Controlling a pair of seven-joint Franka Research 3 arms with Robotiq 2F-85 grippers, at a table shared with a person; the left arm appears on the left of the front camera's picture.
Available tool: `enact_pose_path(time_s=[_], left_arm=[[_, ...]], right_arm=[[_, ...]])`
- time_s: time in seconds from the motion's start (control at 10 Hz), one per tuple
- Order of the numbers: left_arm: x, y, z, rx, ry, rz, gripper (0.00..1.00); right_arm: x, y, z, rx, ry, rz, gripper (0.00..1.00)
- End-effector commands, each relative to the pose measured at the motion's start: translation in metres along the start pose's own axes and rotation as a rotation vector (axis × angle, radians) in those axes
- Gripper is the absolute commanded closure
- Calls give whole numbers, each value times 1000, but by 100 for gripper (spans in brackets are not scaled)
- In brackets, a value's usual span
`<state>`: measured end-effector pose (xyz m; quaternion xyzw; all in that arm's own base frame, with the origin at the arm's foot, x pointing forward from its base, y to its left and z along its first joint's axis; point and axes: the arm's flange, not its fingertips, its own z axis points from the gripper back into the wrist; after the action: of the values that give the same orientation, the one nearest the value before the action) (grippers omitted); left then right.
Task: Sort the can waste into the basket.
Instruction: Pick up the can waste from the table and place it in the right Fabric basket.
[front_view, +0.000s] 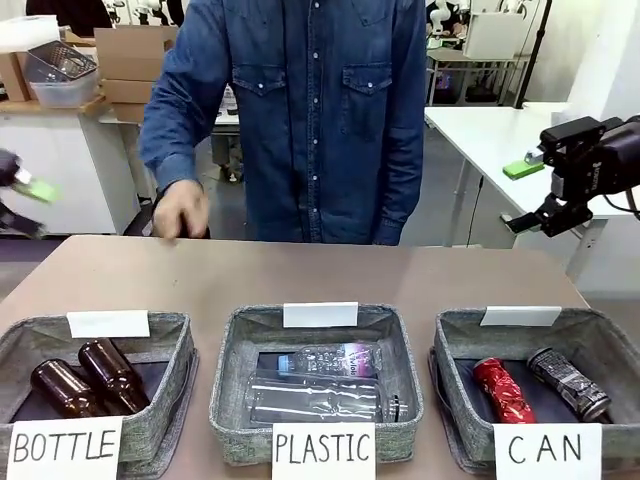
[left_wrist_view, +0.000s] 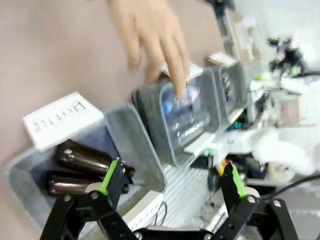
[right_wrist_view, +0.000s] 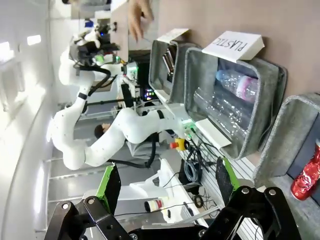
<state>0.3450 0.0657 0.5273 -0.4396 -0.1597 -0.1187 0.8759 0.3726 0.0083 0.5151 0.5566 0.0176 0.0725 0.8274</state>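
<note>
Left gripper (front_view: 18, 190) is motion-blurred and cut off at the front view's left edge; in its own wrist view the left gripper (left_wrist_view: 172, 180) has jaws spread, empty. Right gripper (front_view: 545, 195) hangs off the tabletop's far right corner, jaws released, holding nothing.

Red can (front_view: 503, 389) and silver-grey can (front_view: 568, 383) both lie inside the CAN basket (front_view: 458, 340); their lower ends are just above the front sign. Right wrist view catches just a sliver of the red can (right_wrist_view: 309, 175) at the frame edge.

Person's hand (front_view: 180, 212) blurred at the far edge; also smeared across the left wrist view.

Tabletop (front_view: 300, 275) is plain brown, bare beyond the three baskets. Lab room behind: white tables, cardboard boxes.
</note>
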Motion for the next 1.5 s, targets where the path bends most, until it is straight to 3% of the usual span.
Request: enact_pose_path(time_s=[0.0,0.1,0.2,0.3,0.4,0.6,0.7,0.8,0.9,1.4], left_arm=[[26,11,44,27,-150,42,0],[0,0,0,0,0,0,0],[0,0,0,0,0,0,0],[14,6,42,18,-87,20,0],[8,-2,23,25,-66,18,0],[-19,-23,-33,-45,116,-25,0],[-27,-23,-53,-26,141,8,0],[-30,-23,-56,-44,157,12,0],[-15,-17,-36,-34,99,-10,0],[-15,-17,-36,-34,99,-10,0]], right_arm=[[0,2,4,-12,-7,5,0],[0,2,4,-12,-7,5,0],[0,2,4,-12,-7,5,0],[0,2,4,-12,-7,5,0],[0,2,4,-12,-7,5,0],[0,2,4,-12,-7,5,0],[0,2,4,-12,-7,5,0],[0,2,4,-12,-7,5,0],[0,2,4,-12,-7,5,0],[0,2,4,-12,-7,5,0]])
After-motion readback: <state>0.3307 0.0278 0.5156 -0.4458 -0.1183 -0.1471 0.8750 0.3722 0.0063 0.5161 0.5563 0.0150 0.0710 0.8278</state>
